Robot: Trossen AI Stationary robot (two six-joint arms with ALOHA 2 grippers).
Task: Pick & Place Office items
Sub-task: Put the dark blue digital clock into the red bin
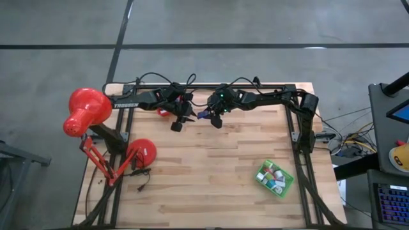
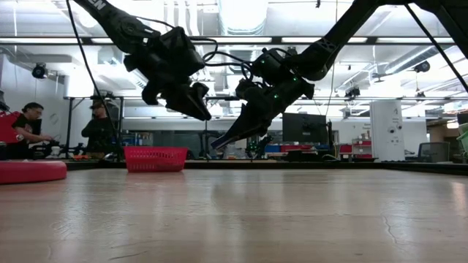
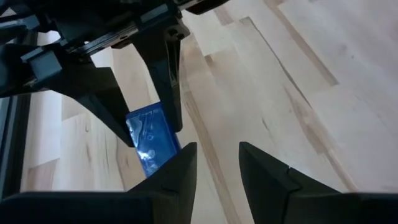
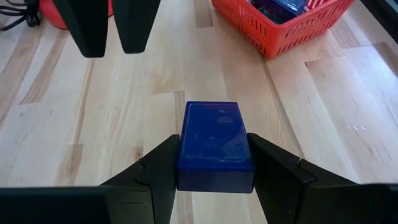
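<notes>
Right gripper [image 4: 213, 163] clamps a navy block [image 4: 215, 144] above the tabletop [image 1: 211, 166]. Left gripper [image 3: 217, 163] hangs just beside it, fingers narrow with nothing between them.

- We see a robotics lab: a wooden worktop [image 1: 211, 166] on concrete floor.
- Ceiling strip lights [image 2: 241, 40], monitors [image 2: 303, 128] and standing people [image 2: 25, 128] behind.

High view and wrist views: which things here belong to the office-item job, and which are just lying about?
Part of the job:
- blue box, clamped in the right gripper above the table
- green tray holding small items
- red basket
- left gripper, nothing between its fingers, facing the right one

Just lying about:
- red desk lamp
- people beyond the table
</notes>
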